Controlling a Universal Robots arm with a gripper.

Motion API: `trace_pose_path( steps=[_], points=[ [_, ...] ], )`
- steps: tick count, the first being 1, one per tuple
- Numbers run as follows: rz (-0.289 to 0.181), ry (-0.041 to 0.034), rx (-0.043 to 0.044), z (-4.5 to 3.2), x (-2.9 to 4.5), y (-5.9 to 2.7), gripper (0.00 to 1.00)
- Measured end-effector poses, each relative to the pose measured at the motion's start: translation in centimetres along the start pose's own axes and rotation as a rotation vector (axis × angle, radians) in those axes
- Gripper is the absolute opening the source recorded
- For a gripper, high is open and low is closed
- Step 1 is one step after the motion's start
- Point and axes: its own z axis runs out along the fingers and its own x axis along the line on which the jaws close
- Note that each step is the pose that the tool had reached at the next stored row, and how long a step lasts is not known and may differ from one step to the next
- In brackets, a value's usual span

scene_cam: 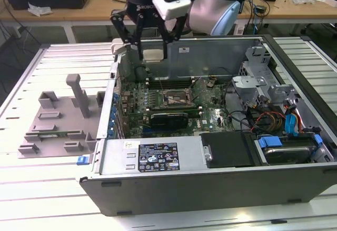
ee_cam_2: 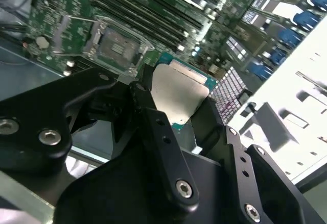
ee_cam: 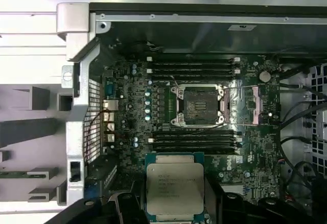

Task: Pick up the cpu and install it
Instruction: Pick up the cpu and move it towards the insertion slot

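The cpu (scene_cam: 152,56), a small square chip with a pale metal top, hangs in the air over the back left part of the open computer case (scene_cam: 210,186). My gripper (scene_cam: 153,52) is shut on it, one black finger (ee_cam_2: 153,127) on each side. In both wrist views the cpu (ee_cam_2: 179,89) (ee_cam: 174,187) sits between the fingers, top face showing. The open socket (scene_cam: 174,98) (ee_cam: 199,104) (ee_cam_2: 115,43) lies on the green motherboard below, towards the exterior view's right of the cpu, with its metal frame lifted and nothing in it.
A grey fixture plate (scene_cam: 58,120) with upright blocks lies to the exterior view's left of the case. Memory slots (ee_cam: 194,66) flank the socket. Drive cages and coloured cables (scene_cam: 284,120) fill the case's right end. The case walls (scene_cam: 184,57) rise around the board.
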Motion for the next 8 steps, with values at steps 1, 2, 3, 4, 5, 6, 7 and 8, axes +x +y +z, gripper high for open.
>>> trace_pose_path(
  steps=[1,2,3,4,5,6,7,8],
  points=[
    [0.000,0.0000,0.0001,0.01,-0.32,0.00,0.54],
    [0.000,0.0000,0.0001,0.02,-0.71,0.01,0.54],
    [0.000,0.0000,0.0000,0.10,-1.24,0.01,0.54],
    [0.000,0.0003,0.0001,0.28,-1.84,0.02,0.54],
    [0.000,0.0009,0.0003,0.47,-2.30,0.02,0.54],
    [0.000,0.0014,0.0000,0.78,-2.98,0.05,0.54],
    [0.000,0.0015,0.0000,0.97,-3.40,0.10,0.54],
    [0.000,0.0017,0.0002,1.18,-3.91,0.14,0.54]
  ],
)
